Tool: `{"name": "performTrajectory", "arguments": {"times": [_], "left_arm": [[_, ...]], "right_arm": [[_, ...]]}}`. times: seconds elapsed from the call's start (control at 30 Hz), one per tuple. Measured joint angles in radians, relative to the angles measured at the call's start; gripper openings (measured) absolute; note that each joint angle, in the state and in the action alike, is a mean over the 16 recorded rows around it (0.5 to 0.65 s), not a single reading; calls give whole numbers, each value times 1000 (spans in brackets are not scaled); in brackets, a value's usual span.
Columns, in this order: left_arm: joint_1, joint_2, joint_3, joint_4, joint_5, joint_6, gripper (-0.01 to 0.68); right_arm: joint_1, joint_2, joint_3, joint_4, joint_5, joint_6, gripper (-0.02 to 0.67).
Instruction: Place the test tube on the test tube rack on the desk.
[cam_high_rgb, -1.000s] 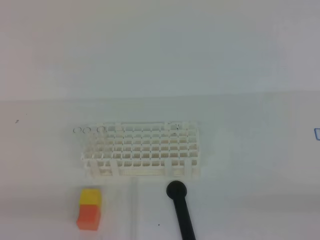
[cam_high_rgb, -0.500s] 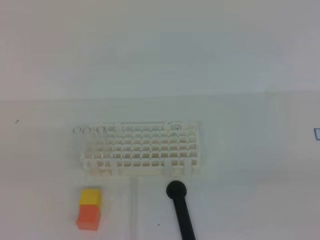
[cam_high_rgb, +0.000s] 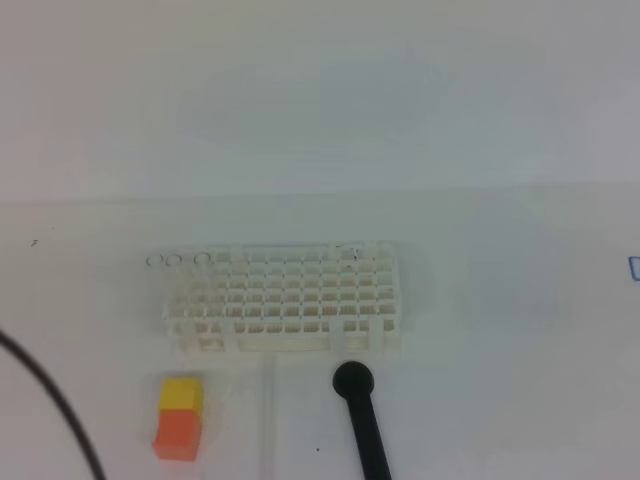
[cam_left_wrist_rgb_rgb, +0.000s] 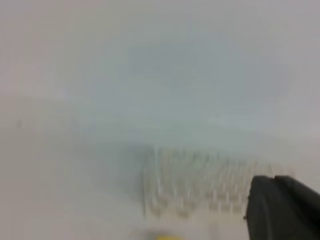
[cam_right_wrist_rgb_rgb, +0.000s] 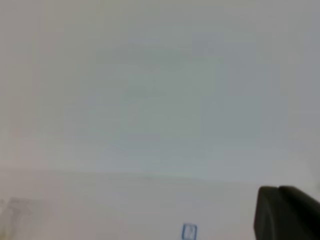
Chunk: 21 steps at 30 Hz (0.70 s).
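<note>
- One plain white flat desk fills the lower half of the exterior high view; its far edge runs as a faint line across the middle of the frame, with a pale wall above it.
- One white plastic lattice test tube rack with rows of small square holes stands at centre, slightly left. Bare desk lies open to its right and behind it. The left wrist view shows it only as a blur at lower centre.
- One black round-headed rod lies just below the rack's lower right corner, its head near the rack front and its shaft running off the bottom edge.
- One thin black cable curves across the lower left corner.
- One stack of two blocks, yellow over orange, sits at lower left, below the rack's left end and apart from it.
- One slim clear test tube lies on the desk as a faint vertical streak between blocks and rod, its upper end near the rack front.
- Three small clear round rims stand in a row at the rack's upper left corner.
- One small blue mark shows on the desk at the right edge.
- The left gripper shows as a dark tip at lower right of its wrist view, jaws closed, holding nothing visible.
- The right gripper appears likewise at lower right, closed and empty.
</note>
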Motion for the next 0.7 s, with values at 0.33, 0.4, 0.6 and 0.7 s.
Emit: {"name": "performTrajectory", "arguments": {"times": [0.33,0.4,0.6,0.7], "left_arm": [[-78,368,-25,-207,196,130,-1],[-129,436,-27,-226,178,130,-1],[-338,611,-28,-102,78,-59,-1],[-445,687,-29,40,31,-245,-1]], "right_arm": [[0,71,-12,2,270,-88,-1],[0,79,-12,2,318,-96,-1],[0,92,-12,2,396,-101,-1],[0,93,-12,2,414,-102,-1]]}}
